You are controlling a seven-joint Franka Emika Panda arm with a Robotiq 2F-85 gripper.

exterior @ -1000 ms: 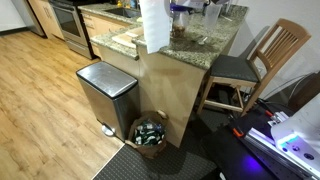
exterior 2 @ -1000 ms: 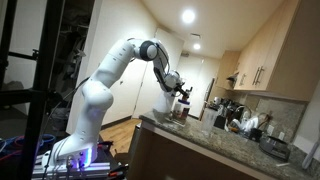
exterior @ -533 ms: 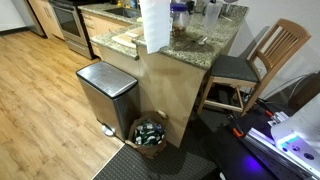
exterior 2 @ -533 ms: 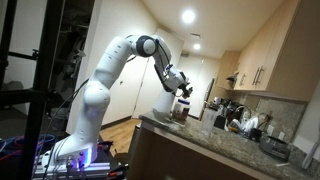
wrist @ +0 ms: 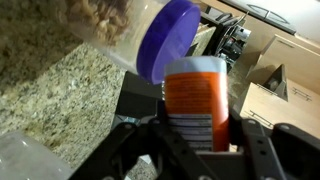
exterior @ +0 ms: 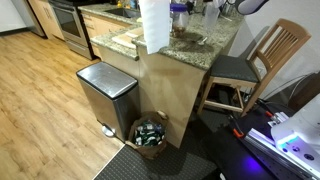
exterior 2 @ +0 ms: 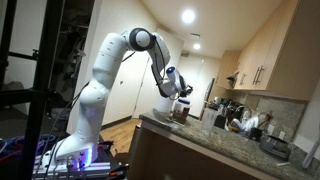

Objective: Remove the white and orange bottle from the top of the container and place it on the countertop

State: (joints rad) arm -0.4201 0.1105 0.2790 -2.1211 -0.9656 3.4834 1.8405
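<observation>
Two dark fingers fill the bottom of the wrist view, clenched on one white and orange bottle, one finger pressed against each side of its orange label. The bottle stands upright between them, its white top towards the upper edge of the picture. Just behind that top lies the round purple lid of one container, a clear-walled jar with brownish contents, which runs off to the upper left. The lid and the bottle overlap in this view, and whether they touch cannot be told. Beneath and to the left spreads the speckled bench, with one clear, blurred object in the lower left corner. Farther off are light wood cabinet fronts and a dark appliance.

In an exterior view, nearest the camera, one round basket sits on the floor, and just behind it stands one steel pedal bin, against the wooden side of the bench. One wooden chair stands at the bench's other side. On the bench, one tall white paper towel roll stands upright, and just beside it is the container with its purple top. One white arm reaches over the bench in an exterior view, its end above the dark items there; the bottle is too small to make out there.
</observation>
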